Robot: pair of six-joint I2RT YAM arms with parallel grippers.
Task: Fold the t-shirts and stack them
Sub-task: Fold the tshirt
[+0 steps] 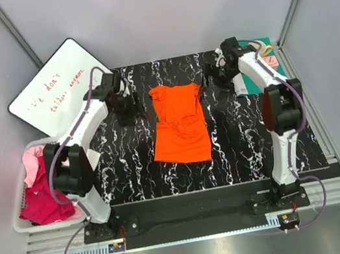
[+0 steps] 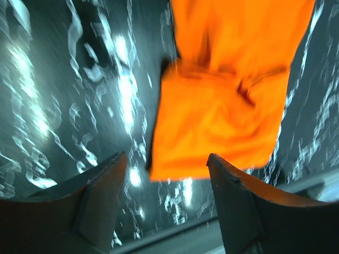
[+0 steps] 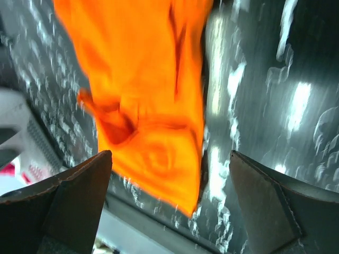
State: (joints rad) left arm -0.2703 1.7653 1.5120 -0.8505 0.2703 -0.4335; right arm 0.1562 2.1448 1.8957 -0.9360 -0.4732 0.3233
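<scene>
**Orange t-shirt part-folded at centre, both end effectors apart and empty**

Orange cloth fills the middle of a black, white-veined tabletop (image 1: 259, 144). This is the orange t-shirt (image 1: 179, 125), lying lengthwise between the two arms. A crease runs across its middle and some rumpling shows near the sleeves.

Both arms reach to the far end of the garment, one on each side. The left end effector (image 2: 165, 157) has its fingers apart with nothing between them, and the shirt's edge lies just beyond the tips. The right end effector (image 3: 170, 153) stands wide apart, also empty, above the shirt's other far corner.

At the left edge, a white basket (image 1: 42, 226) holds a magenta t-shirt (image 1: 41, 199) and a pale pink t-shirt (image 1: 30, 158), both crumpled. A teal mat (image 1: 281, 68) lies at the far right, behind the right arm.

The step in hand looks like folding the first shirt, with the stack not yet begun.

The next move probably calls for each end effector to close on a near corner. The pair would then need to lift together and carry the near hem evenly toward the far end. Uneven pulling would likely bunch this soft fabric.
</scene>
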